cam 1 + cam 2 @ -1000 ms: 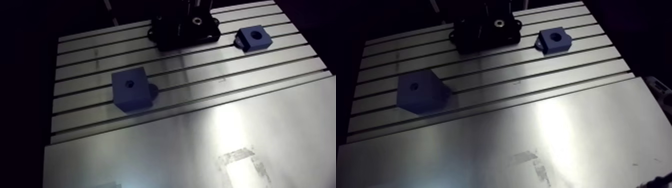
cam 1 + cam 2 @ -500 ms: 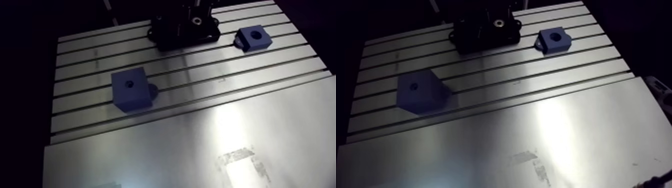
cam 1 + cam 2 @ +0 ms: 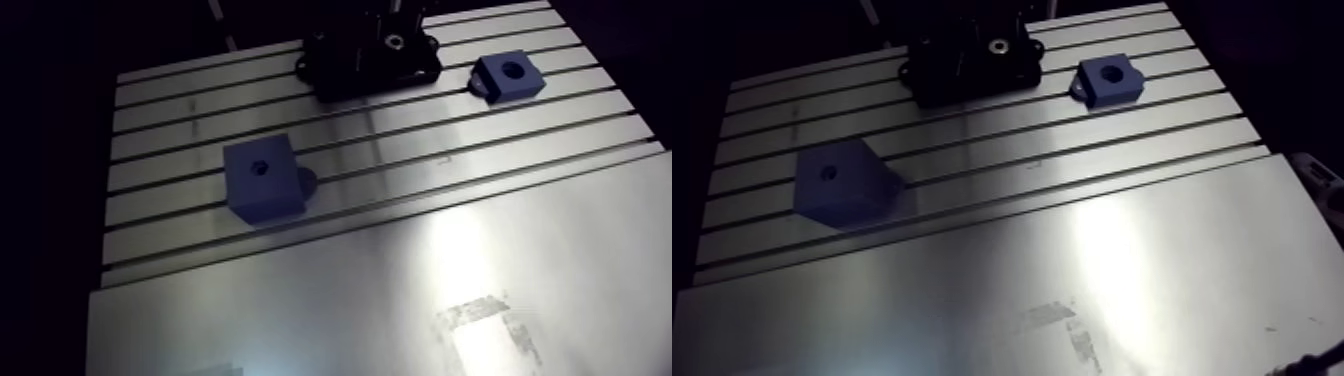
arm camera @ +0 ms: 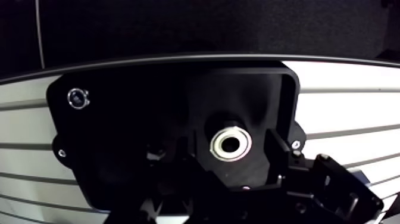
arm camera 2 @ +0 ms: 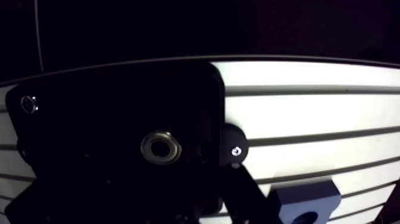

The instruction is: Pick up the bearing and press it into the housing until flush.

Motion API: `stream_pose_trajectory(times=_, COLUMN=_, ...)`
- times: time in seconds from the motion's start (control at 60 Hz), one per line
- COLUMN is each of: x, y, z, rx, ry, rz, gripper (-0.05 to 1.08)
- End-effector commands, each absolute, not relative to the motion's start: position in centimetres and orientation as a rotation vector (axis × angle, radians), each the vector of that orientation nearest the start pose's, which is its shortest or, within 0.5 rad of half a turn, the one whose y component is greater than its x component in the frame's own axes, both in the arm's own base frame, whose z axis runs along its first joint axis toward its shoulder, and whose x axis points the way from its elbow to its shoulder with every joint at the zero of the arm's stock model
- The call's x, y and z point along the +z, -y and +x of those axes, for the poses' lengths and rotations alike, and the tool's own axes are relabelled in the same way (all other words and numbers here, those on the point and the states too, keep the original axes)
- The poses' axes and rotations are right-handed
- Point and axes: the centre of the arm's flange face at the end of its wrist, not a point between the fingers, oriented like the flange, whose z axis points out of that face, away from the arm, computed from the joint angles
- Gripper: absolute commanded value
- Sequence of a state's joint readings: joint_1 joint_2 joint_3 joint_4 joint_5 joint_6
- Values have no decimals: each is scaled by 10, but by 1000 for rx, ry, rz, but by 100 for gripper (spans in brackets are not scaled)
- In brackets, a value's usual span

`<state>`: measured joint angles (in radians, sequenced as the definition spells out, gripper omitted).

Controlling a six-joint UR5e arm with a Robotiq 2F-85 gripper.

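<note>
The silver bearing (image 4: 231,145) is seen seated in the black housing (image 4: 137,137) at the table's (image 3: 400,280) far edge, under the gripper (image 3: 388,18), whose opening cannot be told, with a larger blue block (image 3: 262,180) nearer left and a smaller blue block (image 3: 509,76) far right.

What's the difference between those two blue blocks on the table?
The near blue block looks bulkier and taller; the far blue block looks smaller and flatter. The near one's top hole is small; the far one's is much wider. The near one stands alone; the far one lies close to the black housing. Both are dark blue and rest on the slotted table.
</note>
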<state>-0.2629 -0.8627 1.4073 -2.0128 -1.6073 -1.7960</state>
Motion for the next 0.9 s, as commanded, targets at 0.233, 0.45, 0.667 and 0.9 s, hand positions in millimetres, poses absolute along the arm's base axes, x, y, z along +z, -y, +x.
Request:
stream_pose_trajectory(times=0.233, x=170, y=-56, z=-708, rx=15, ry=-3025, rz=54, gripper=33)
stream_pose_trajectory(times=0.45, x=169, y=-56, z=-708, rx=14, ry=-3024, rz=51, gripper=35)
stream_pose_trajectory(times=0.667, x=168, y=-56, z=-707, rx=13, ry=-3021, rz=54, gripper=35)
stream_pose_trajectory(times=0.9, x=167, y=-56, z=-706, rx=13, ry=-3020, rz=51, gripper=37)
